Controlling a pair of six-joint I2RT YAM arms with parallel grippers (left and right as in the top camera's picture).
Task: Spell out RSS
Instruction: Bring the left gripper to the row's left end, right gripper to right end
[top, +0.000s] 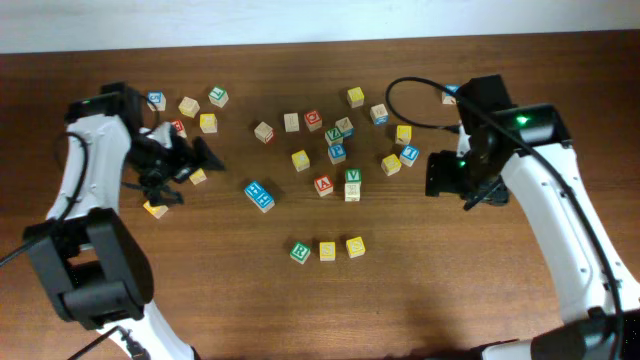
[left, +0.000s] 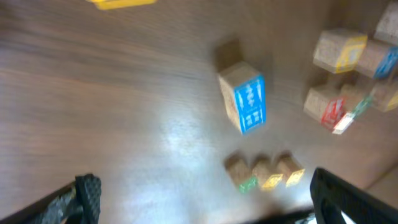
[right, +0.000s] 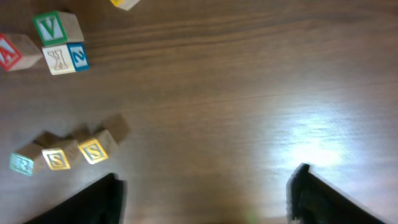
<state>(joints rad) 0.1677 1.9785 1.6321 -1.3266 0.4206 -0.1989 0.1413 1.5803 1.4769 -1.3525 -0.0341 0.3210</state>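
Dark wood-grain table (top: 420, 300), pale strip (top: 300, 20) along its far edge.

R cube (right: 23, 163), two S cubes (right: 56, 158), V cube (right: 50, 28)

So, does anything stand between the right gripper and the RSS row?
Nothing visible does. Bare table lies between the open right gripper and the row: R cube, middle S cube, end S cube. The green V cube sits well off that line.
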